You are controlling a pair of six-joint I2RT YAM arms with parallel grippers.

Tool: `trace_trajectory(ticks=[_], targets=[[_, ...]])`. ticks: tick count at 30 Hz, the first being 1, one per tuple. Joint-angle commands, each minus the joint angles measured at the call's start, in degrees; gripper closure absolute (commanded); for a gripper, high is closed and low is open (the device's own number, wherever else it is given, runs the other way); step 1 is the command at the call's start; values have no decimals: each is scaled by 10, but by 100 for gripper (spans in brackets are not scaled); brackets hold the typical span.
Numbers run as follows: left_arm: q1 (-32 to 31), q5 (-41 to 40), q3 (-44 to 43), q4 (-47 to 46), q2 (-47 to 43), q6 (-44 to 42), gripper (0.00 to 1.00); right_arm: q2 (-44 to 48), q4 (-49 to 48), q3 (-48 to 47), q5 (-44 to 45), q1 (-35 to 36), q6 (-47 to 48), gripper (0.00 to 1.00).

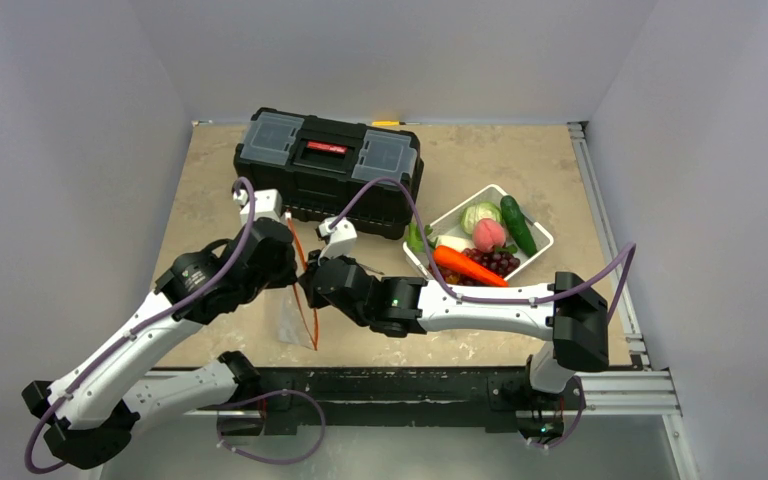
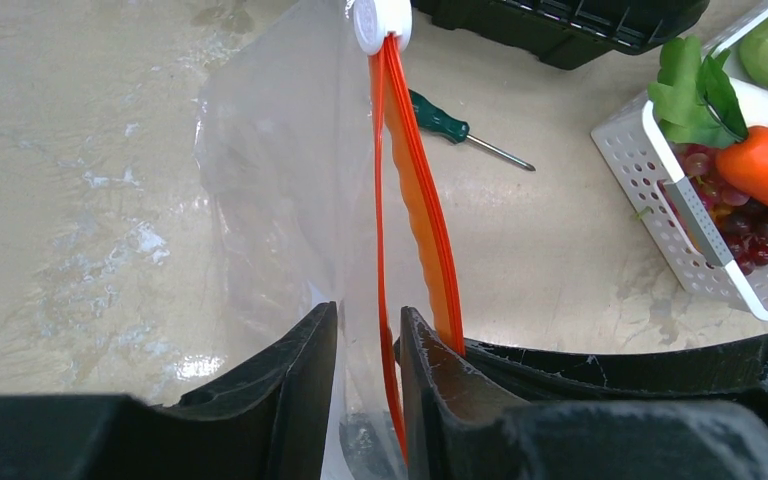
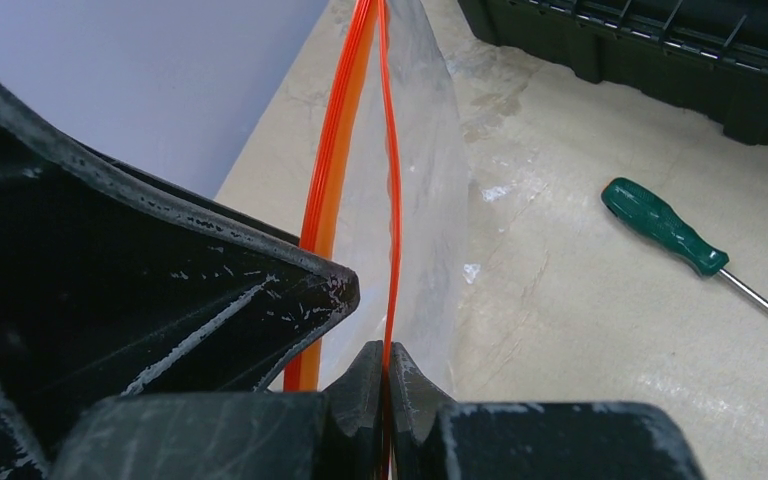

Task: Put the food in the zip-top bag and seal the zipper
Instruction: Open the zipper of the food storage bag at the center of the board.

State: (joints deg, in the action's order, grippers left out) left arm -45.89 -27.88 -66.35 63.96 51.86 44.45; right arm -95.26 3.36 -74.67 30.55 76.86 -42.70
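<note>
The clear zip-top bag (image 1: 295, 322) hangs upright between both grippers, mouth slightly parted. My right gripper (image 3: 387, 348) is shut on one orange-red zipper (image 3: 392, 200) strip. In the left wrist view my left gripper (image 2: 368, 315) stands open. The other zipper (image 2: 415, 190) strip and bag film (image 2: 280, 170) pass through the gap between its fingers. A white slider (image 2: 380, 22) sits at the far end. The food lies in the white basket (image 1: 550, 240): carrot (image 1: 468, 266), cucumber (image 1: 518, 225), cabbage (image 1: 480, 215), peach (image 1: 488, 236), grapes (image 1: 501, 262).
A black toolbox (image 1: 328, 170) stands at the back of the table. A green-handled screwdriver (image 2: 440, 118) lies on the tabletop between the bag and the basket wall (image 2: 650, 170). A metal rail (image 1: 600, 220) runs along the table's right edge.
</note>
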Motion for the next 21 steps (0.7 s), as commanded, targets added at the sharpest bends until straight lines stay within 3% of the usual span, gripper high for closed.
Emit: trace_trajectory(ticks=[1, 6, 21], targets=[[-3, -18, 9, -29, 0, 3, 69, 7, -14, -15, 15, 3, -9, 100], [-4, -20, 14, -32, 9, -1, 69, 11, -18, -12, 15, 3, -9, 100], [-4, 64, 21, -65, -65, -35, 95, 5, 8, -19, 77, 4, 15, 100]])
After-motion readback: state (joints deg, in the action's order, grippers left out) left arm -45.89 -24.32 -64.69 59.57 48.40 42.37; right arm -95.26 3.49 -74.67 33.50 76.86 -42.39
